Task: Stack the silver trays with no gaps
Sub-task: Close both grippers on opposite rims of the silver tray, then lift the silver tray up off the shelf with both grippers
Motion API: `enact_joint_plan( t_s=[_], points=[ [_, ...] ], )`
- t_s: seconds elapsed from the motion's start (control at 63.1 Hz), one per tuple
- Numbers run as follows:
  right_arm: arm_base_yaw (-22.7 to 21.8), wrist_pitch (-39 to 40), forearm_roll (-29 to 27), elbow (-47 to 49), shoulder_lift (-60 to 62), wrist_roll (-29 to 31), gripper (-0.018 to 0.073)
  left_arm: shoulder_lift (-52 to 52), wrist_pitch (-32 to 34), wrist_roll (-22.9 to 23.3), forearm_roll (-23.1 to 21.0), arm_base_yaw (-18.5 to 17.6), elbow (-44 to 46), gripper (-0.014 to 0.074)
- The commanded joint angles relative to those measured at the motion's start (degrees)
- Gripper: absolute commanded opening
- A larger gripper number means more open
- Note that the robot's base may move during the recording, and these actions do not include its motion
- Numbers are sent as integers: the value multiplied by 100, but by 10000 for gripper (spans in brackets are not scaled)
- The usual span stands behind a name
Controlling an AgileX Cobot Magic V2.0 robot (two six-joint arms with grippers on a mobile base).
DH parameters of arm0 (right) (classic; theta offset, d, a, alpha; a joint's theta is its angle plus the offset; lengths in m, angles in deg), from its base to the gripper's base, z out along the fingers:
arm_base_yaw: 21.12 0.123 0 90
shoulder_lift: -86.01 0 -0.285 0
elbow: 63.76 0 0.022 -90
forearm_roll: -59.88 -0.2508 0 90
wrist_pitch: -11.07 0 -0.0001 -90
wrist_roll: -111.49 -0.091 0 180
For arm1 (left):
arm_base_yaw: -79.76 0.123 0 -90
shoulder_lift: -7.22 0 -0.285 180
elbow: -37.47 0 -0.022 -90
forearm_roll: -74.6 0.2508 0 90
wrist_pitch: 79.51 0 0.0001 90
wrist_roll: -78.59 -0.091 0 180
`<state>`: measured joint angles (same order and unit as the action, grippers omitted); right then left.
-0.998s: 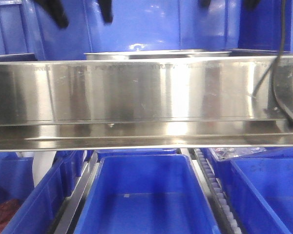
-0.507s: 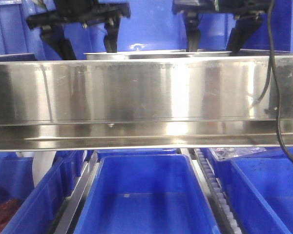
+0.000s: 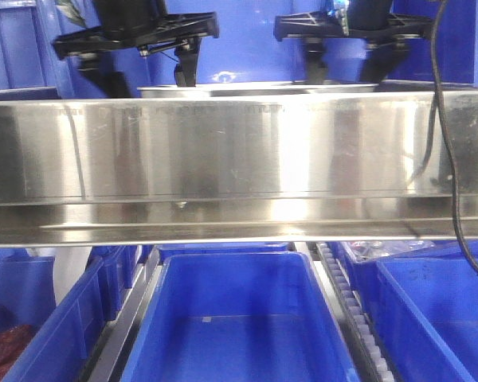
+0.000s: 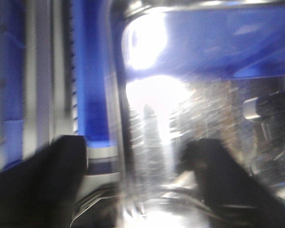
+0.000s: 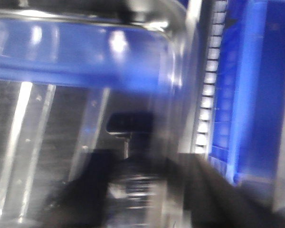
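Blue bins [image 3: 239,318] behind; silver tray [image 3: 255,87] (lengthwise left-right).

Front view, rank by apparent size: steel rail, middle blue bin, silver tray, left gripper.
1. steel rail: spans the whole frame.
2. middle blue bin: nearness to the camera may inflate it.
3. left gripper and silver tray: not ranked; only the tray's rim sliver shows above the rail.

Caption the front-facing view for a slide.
Left gripper and right gripper poised open at a silver tray behind the brushed-steel rail, blue bins below.
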<state>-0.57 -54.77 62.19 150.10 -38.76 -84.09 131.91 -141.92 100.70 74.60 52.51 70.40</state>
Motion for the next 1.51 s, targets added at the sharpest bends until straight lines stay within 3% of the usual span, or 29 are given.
enact_joint_plan(
  t_s=[0.0,0.048,0.095,0.238,0.491,0.729,0.887,1.283,1.489],
  points=[
    [-19,-75,66,153,289,98,127,-281,86,16,0,5,160,131],
    [-19,-84,66,153,289,98,53,-281,86,16,31,5,160,38],
    [-19,-88,66,153,289,98,51,-281,86,6,31,5,160,-56],
    [-19,-138,68,153,347,98,57,-281,-99,-7,80,5,286,-43],
    [-12,-272,86,153,993,93,57,-370,-1226,-332,379,-142,1185,-44],
    [147,-581,429,153,1772,-65,57,-992,-1279,-624,734,-429,1361,-44],
    [502,-979,1044,132,2103,-320,57,-1582,-1279,-702,747,-478,766,-44],
    [1354,-719,1080,-1042,2995,-838,57,-2945,-1279,-604,784,-537,-1079,-41],
    [1711,-795,1233,-1308,3234,-962,57,-3249,-1279,-544,924,-970,-1327,-41]
  ],
)
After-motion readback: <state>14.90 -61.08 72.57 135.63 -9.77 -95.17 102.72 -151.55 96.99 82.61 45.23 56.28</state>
